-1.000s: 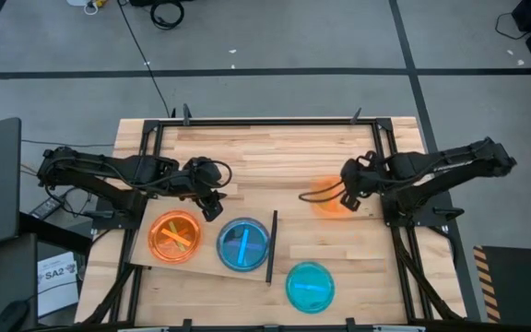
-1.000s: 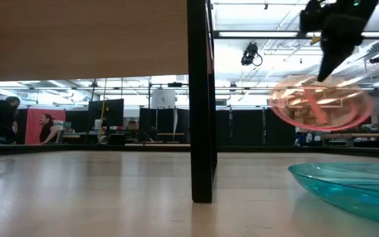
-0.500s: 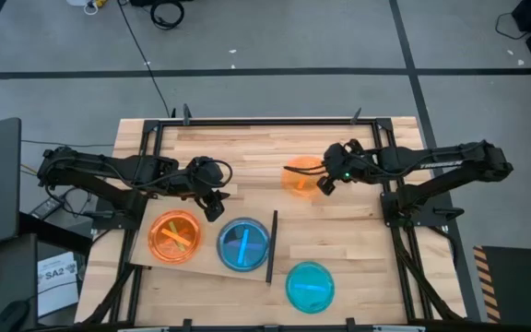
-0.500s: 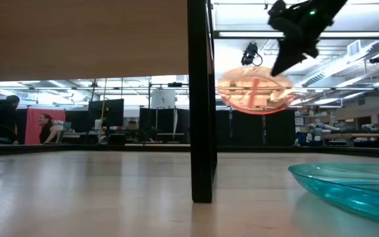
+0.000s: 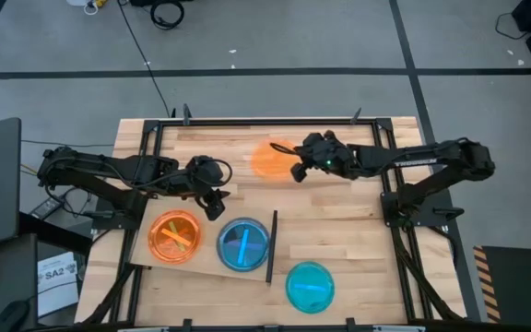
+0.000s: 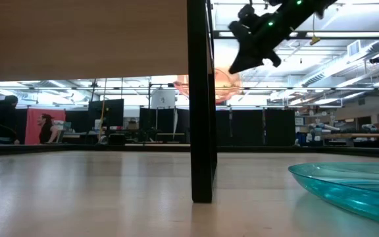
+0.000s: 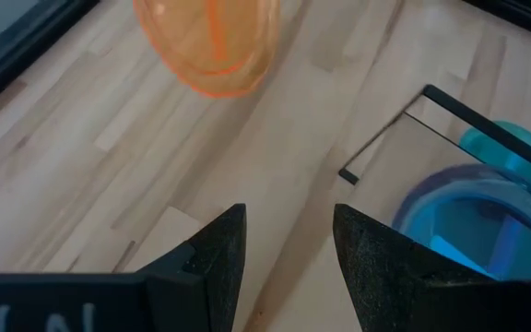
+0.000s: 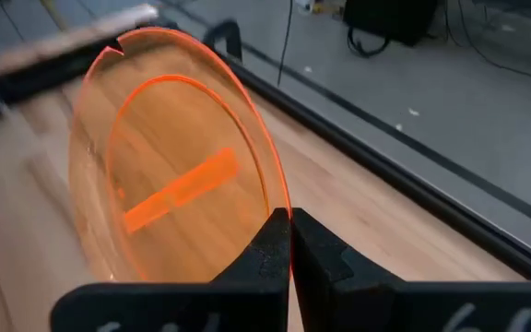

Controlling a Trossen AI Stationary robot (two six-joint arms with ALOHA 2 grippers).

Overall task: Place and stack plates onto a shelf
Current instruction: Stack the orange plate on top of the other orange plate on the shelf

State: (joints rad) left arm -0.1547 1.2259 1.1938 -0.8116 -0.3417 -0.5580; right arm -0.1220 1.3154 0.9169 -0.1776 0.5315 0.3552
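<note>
Since a second ago, the right hand [image 5: 295,171] has carried its orange plate [image 5: 269,158] leftward across the counter [image 5: 339,231]; the left hand [image 5: 212,208] has not moved. From above, the shelf [image 5: 206,260] holds an orange stack [image 5: 175,236] and a blue stack [image 5: 243,243], with a teal plate [image 5: 310,286] beyond its black strip [image 5: 271,245]. Low down, the carried plate [image 6: 226,82] hangs in the air behind that strip [image 6: 201,99]. The left wrist shows the left hand's fingers [image 7: 215,263] spread. The right wrist shows the right hand [image 8: 289,242] pinching the plate's rim [image 8: 279,198].
</note>
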